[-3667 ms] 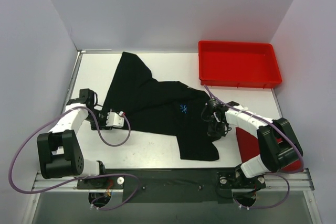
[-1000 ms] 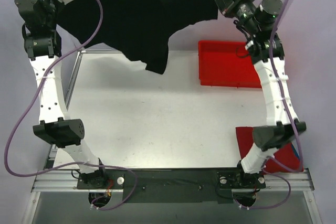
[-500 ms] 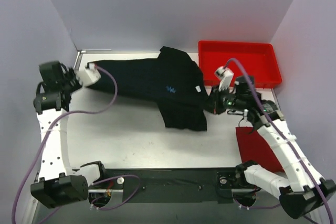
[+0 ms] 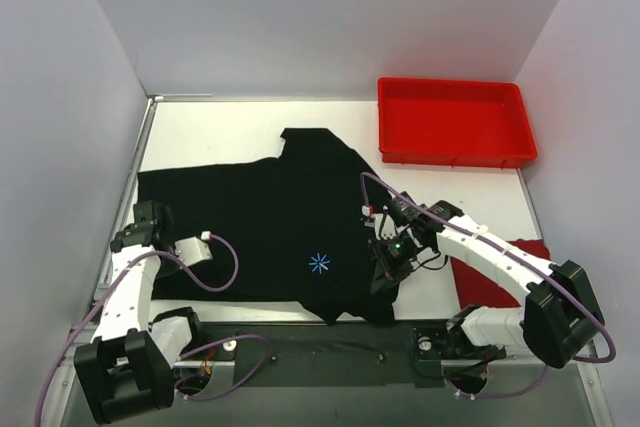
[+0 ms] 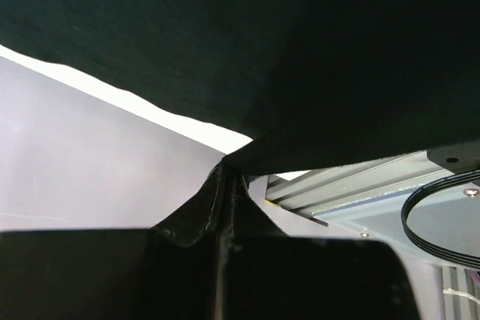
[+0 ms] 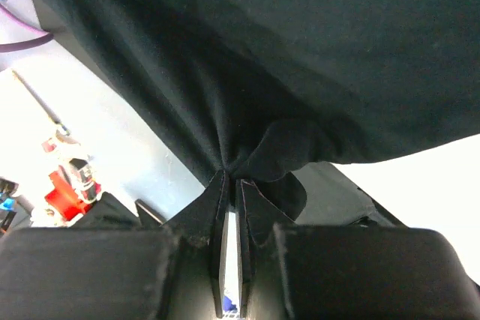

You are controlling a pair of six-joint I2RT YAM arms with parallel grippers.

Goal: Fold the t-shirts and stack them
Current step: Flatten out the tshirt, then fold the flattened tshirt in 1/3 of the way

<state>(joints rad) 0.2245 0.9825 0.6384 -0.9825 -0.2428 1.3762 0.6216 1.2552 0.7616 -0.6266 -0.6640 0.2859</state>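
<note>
Both the left claw (image 5: 225, 181) and right claw (image 6: 231, 179) pinch the black t-shirt (image 4: 270, 217) — uneven release could bunch its lower-frame hem.

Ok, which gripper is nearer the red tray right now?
Right. The right gripper, shut on the black t-shirt, is nearer the bases than the red tray, off its left end. The left gripper clamps the shirt's opposite edge, far across the table.

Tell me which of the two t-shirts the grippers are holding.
The black t-shirt: the left gripper and the right gripper are each shut on its cloth. The red t-shirt lies ungripped, off to the right.
</note>
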